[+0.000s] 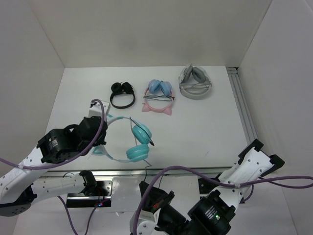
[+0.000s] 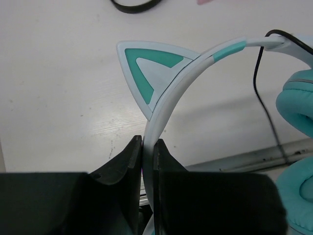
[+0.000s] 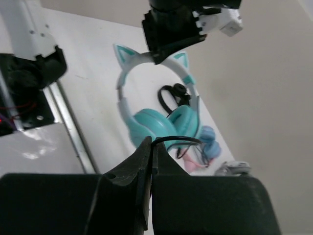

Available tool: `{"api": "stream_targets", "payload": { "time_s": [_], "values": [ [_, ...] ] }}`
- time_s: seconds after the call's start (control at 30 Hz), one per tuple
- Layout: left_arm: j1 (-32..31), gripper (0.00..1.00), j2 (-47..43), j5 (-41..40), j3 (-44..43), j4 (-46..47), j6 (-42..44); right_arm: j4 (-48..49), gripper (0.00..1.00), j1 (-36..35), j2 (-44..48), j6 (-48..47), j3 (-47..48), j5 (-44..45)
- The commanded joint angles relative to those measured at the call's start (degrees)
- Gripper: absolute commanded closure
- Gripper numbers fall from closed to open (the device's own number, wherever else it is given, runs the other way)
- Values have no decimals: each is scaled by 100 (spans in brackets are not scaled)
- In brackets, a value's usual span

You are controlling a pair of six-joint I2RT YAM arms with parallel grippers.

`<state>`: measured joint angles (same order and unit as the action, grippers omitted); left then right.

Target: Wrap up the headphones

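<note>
The headphones (image 1: 141,132) are at lower left of centre in the top view, near the front rail of the white table (image 1: 205,122). They have a smooth, glossy white-and-teal headband (image 2: 195,61), a flat triangular cat ear (image 2: 146,68) and soft padded teal cups. I see my left gripper (image 2: 148,143) pinched tight on the headband just below that ear. My right gripper (image 3: 151,143) has its fingers pressed together on the thin black cable (image 3: 178,140), with the cups just beyond.
</note>
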<state>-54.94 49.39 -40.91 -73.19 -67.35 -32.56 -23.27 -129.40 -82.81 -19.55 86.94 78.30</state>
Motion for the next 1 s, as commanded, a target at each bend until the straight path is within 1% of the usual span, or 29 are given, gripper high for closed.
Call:
{"api": "stream_targets", "payload": {
  "time_s": [0.0,0.03,0.07,0.1,0.13,0.17,0.3,0.33,0.4,0.43,0.5,0.53,0.57,0.63,0.67,0.7,0.77,0.8,0.87,0.9,0.97],
  "values": [
    [18,100,-87,1057,23,741,505,715,100,-41,361,-1299,-150,1230],
    [18,100,-87,884,85,741,505,1101,100,-41,414,-1697,-342,1231],
    [18,100,-87,709,85,663,426,2114,100,-41,466,-2154,-457,1310],
    [18,100,-87,541,164,558,373,2638,100,-102,519,-2619,-563,1310],
    [18,100,-87,270,164,557,190,3069,100,-181,520,-3364,-642,1310],
    [18,100,-87,189,164,461,75,3326,100,-182,468,-3536,-695,1310],
    [18,100,-87,-22,-239,530,-189,2978,100,-305,-129,-3433,-248,1258],
    [18,100,-17,-23,-518,530,-259,2977,100,-357,-348,-3433,-169,1258],
    [18,100,53,-171,-862,399,-523,2924,100,-357,-412,-3433,-115,1310],
    [18,100,54,-172,-1186,398,-611,2924,100,-410,-412,-3380,-115,1249],
    [18,100,54,-268,-1486,398,-1023,2924,100,-471,-254,-3012,-299,1065],
    [18,100,54,-269,-1601,398,-1164,2724,100,-472,-193,-2811,-352,969],
    [18,100,54,-417,-1794,398,-1461,2557,100,-533,-123,-2321,-353,767],
    [18,100,-25,-488,-1857,642,-1622,2031,100,-533,-174,-1722,-353,590],
    [18,100,-95,-489,-1935,757,-1622,1532,100,-533,-253,-1458,-266,520],
    [18,100,-96,-541,-2023,820,-1718,1344,100,-533,-254,-1029,-178,398],
    [18,100,-96,-681,-2138,820,-1877,984,100,-533,-306,-727,-125,195],
    [18,100,-44,-856,-2208,820,-1929,886,100,-533,-306,-456,-124,-154],
    [79,100,115,-1146,-2209,820,-1991,623,100,-533,-306,-208,24,-664],
    [80,100,167,-1426,-2156,820,-2044,622,100,-533,-359,-111,25,-1146],
    [80,100,342,-1665,-2033,820,-2044,709,100,-533,-359,-110,25,-1396]
  ]
}}
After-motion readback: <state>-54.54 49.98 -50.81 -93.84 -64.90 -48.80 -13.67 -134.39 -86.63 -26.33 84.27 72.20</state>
